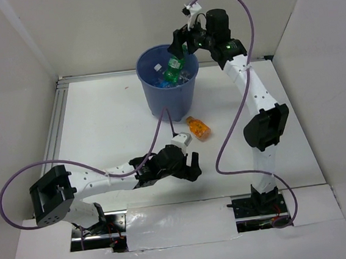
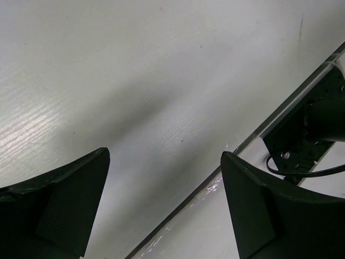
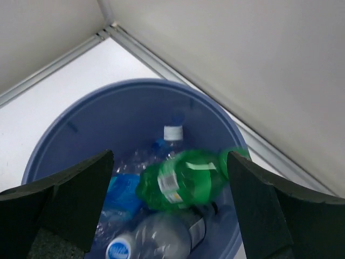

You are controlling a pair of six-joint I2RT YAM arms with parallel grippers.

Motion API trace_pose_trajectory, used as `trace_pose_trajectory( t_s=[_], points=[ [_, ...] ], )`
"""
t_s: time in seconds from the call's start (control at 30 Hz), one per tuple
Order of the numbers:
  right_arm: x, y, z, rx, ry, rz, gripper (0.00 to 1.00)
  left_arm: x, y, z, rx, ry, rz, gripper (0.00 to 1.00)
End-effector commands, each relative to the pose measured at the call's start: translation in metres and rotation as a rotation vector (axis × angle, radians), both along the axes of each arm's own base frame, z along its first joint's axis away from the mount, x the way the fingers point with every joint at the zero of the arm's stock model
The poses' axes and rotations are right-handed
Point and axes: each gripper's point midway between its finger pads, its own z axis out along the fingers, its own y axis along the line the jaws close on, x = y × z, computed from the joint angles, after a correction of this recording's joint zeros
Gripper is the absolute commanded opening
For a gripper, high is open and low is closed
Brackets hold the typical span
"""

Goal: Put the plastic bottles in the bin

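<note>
The blue bin (image 1: 171, 96) stands at the back of the table. My right gripper (image 1: 183, 43) hangs open above its far rim. A green bottle (image 1: 173, 69) is in the bin's mouth, blurred in the right wrist view (image 3: 186, 181), apart from both fingers. Under it lie clear bottles (image 3: 161, 237) and a blue-labelled one (image 3: 125, 190). An orange bottle (image 1: 198, 127) lies on the table in front of the bin. My left gripper (image 1: 188, 165) is open and empty, low over the table near the front edge.
White walls close in the table at left, back and right. A metal rail (image 1: 56, 125) runs along the left edge. Purple cables (image 1: 233, 117) loop over the table. The taped front edge (image 2: 215, 186) and the right arm's base (image 2: 318, 124) show in the left wrist view.
</note>
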Motion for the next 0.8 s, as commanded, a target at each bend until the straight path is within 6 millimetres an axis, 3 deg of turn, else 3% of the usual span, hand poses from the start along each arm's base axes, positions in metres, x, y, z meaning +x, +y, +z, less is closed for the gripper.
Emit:
trace_pose_trajectory(
  t_s=[0.0,0.07,0.1,0.13,0.17,0.2,0.23,0.27,0.3,0.33,0.37,0.4,0.43,0.47,0.5,0.53,0.57,0.6,0.67,0.77],
  points=[
    [-0.014,-0.025,0.054,0.045,-0.095,-0.055,0.93,0.011,-0.015,0.03,-0.073,-0.061,0.012,0.96],
    [-0.028,-0.043,0.068,0.048,-0.101,-0.065,0.84,0.014,-0.011,0.032,-0.061,-0.079,0.025,0.96],
    [-0.034,-0.047,0.059,0.044,-0.07,-0.045,0.72,0.013,-0.004,0.031,-0.045,-0.09,0.029,0.96],
    [-0.038,-0.06,0.057,0.041,-0.055,-0.061,0.4,0.012,0.003,0.027,-0.023,-0.087,0.038,0.96],
    [-0.055,-0.07,0.067,0.029,-0.065,-0.071,0.27,0.014,0.007,0.03,-0.014,-0.105,0.041,0.91],
    [-0.064,-0.075,0.063,0.013,-0.069,-0.059,0.18,0.016,0.016,0.029,0.012,-0.129,0.053,0.85],
    [-0.066,-0.088,0.028,-0.019,0.007,-0.079,0.11,0.017,0.02,0.04,-0.005,-0.147,0.067,0.73],
    [-0.087,-0.097,0.038,-0.029,-0.023,-0.087,0.03,0.016,0.031,0.035,0.03,-0.143,0.078,0.6],
    [-0.094,-0.103,-0.005,-0.054,0.067,-0.095,0.03,0.018,0.04,0.034,0.05,-0.154,0.103,0.32],
    [-0.101,-0.117,-0.018,-0.068,0.088,-0.119,0.03,0.018,0.046,0.036,0.062,-0.161,0.118,0.18],
    [-0.109,-0.124,-0.03,-0.083,0.106,-0.128,0.05,0.018,0.053,0.044,0.056,-0.168,0.139,0.1],
    [-0.127,-0.128,-0.032,-0.117,0.076,-0.098,0.14,0.02,0.066,0.042,0.098,-0.177,0.167,0.07],
    [-0.141,-0.128,-0.076,-0.148,0.159,-0.075,0.23,0.019,0.071,0.045,0.088,-0.168,0.198,0.12],
    [-0.151,-0.131,-0.094,-0.169,0.182,-0.053,0.38,0.021,0.081,0.043,0.1,-0.164,0.226,0.2],
    [-0.17,-0.129,-0.11,-0.205,0.21,0.005,0.61,0.021,0.087,0.052,0.083,-0.169,0.251,0.34],
    [-0.18,-0.127,-0.128,-0.269,0.179,0.092,0.97,0.021,0.097,0.053,0.093,-0.166,0.292,0.5],
    [-0.195,-0.124,-0.17,-0.289,0.27,0.116,1.0,0.023,0.105,0.05,0.101,-0.161,0.318,0.75],
    [-0.195,-0.124,-0.183,-0.302,0.278,0.112,1.0,0.022,0.109,0.049,0.099,-0.158,0.333,0.8],
    [-0.201,-0.124,-0.219,-0.322,0.359,0.092,1.0,0.023,0.116,0.053,0.075,-0.151,0.358,0.83],
    [-0.189,-0.117,-0.241,-0.296,0.405,0.037,1.0,0.021,0.121,0.05,0.072,-0.129,0.374,0.83]
  ],
)
